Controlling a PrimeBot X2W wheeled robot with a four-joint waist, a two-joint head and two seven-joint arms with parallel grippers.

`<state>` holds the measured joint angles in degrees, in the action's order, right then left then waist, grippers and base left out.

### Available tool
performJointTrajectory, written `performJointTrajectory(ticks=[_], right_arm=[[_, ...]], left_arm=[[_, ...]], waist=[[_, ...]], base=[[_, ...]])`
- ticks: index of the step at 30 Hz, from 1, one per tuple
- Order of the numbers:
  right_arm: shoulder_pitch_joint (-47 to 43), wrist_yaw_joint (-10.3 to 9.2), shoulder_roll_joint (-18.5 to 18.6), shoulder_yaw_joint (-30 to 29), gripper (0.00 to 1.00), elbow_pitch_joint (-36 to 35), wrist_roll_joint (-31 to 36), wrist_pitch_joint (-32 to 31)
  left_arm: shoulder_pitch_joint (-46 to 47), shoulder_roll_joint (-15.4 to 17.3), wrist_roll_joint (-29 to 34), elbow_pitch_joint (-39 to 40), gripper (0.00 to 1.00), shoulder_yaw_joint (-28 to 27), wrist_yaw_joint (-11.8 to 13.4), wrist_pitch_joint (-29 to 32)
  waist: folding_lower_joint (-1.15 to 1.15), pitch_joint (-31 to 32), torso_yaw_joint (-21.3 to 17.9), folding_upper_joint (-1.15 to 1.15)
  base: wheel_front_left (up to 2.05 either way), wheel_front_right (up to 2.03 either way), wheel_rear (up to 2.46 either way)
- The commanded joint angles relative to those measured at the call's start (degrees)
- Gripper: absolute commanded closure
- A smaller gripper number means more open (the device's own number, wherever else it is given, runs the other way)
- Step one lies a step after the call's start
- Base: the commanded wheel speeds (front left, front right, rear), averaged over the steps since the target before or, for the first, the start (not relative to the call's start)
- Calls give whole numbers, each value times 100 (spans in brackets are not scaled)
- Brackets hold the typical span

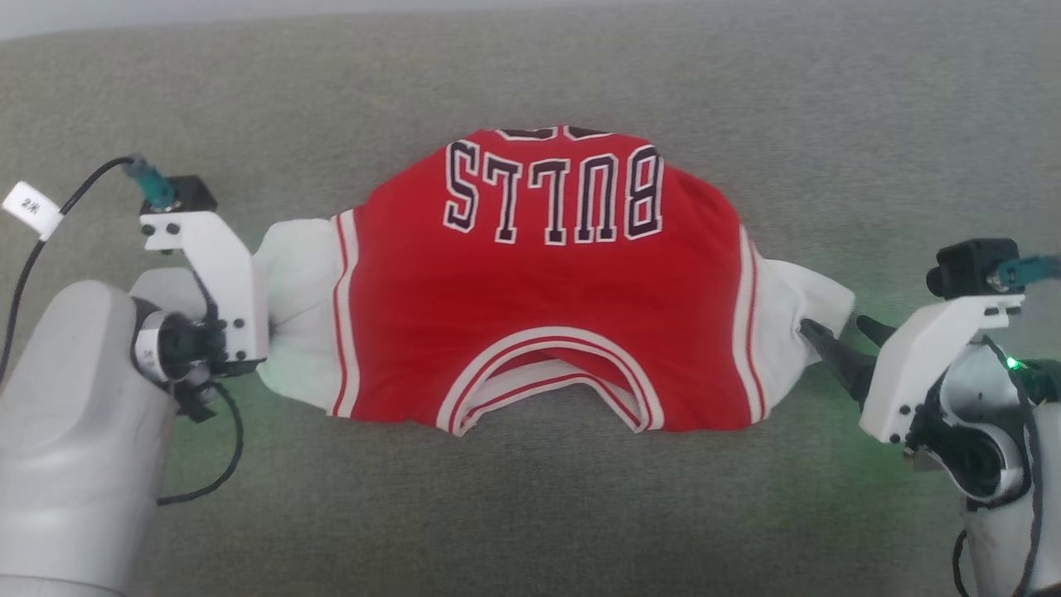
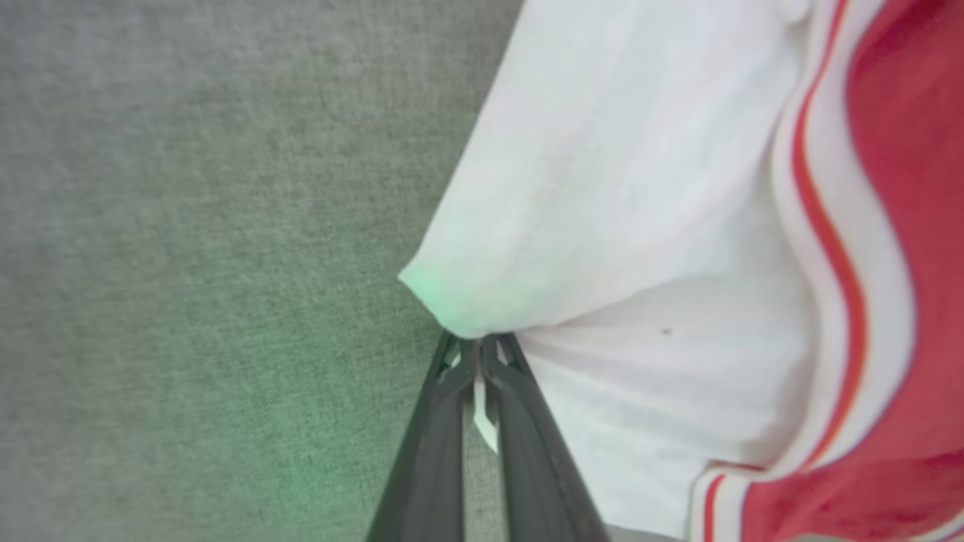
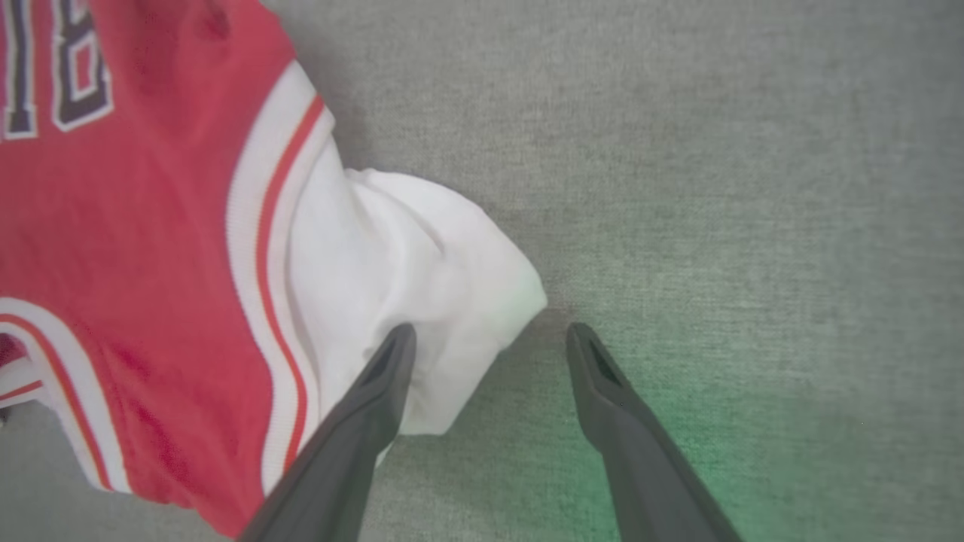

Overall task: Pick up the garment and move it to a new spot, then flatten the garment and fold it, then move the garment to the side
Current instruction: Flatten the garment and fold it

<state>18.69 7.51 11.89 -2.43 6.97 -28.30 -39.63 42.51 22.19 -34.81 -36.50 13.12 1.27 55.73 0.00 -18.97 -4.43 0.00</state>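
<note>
- One garment [image 1: 539, 290], red with white sleeves, lies mid-way across the grey fabric surface [image 1: 530, 514]. Its collar [image 1: 547, 373] is towards the robot, and its "BULLS" lettering [image 1: 554, 195] is upside down in the head view.
- The left hand [image 2: 473, 354] is pinched tight on the edge of the white left-side sleeve [image 2: 602, 226], with a scrap of cloth caught between its fingers.
- The right hand [image 3: 489, 331] stands wide. One finger [image 3: 376, 391] is over the white right-side sleeve [image 3: 422, 256] and the other is over bare fabric just beside the sleeve's corner.
</note>
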Motion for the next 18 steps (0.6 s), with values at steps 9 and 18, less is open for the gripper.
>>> performJointTrajectory(ticks=[9, 18], right_arm=[[472, -7, 118, 289, 41, 960, 330, -1141], [780, -1, 205, 233, 100, 854, 77, -1487]], left_arm=[[133, -448, 0, -303, 100, 241, -107, -313], [292, -481, -63, -365, 100, 227, -246, -594]], waist=[[0, -274, 431, 0], [0, -67, 581, 0]], base=[[0, 0, 0], [0, 0, 0]])
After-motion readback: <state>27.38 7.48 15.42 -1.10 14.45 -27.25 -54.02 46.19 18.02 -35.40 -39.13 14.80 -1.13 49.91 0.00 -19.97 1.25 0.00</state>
